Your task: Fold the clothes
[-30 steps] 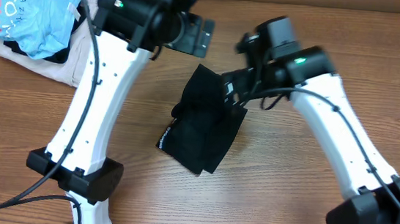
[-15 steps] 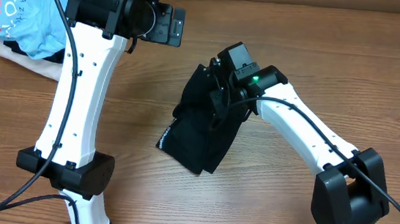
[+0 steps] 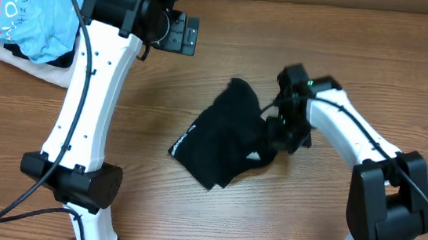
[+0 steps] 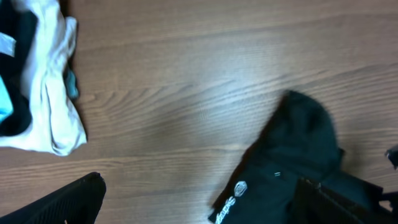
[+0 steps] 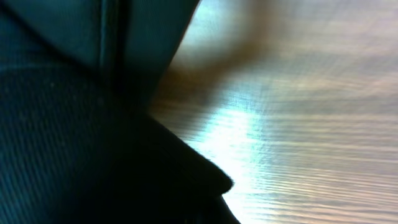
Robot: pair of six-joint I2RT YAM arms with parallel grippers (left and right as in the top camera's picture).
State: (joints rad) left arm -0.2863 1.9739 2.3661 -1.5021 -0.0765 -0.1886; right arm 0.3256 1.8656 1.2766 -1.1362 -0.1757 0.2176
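Observation:
The clothes (image 3: pixel 216 140) are one black garment, crumpled at the middle of the table, with a small white print on its left hem. My right gripper (image 3: pixel 277 132) is shut on the garment's right edge, and the cloth bunches toward it. Black fabric (image 5: pixel 68 124) fills the left half of the right wrist view, hiding the fingers. High at the back, my left gripper (image 3: pixel 181 34) hangs open and holds nothing, well clear of the garment. In its own view the clothes (image 4: pixel 298 149) lie at the lower right, partly under one dark finger (image 4: pixel 336 202).
A light blue printed garment (image 3: pixel 39 12) lies on a cream one (image 3: pixel 41 72) at the back left corner; the cream cloth (image 4: pixel 53 106) also shows in the left wrist view. Bare wooden table (image 3: pixel 323 209) surrounds the black garment.
My right gripper has shut on the garment's right side and moved right, pulling the cloth with it. The left arm swung left a second ago and is still moving.

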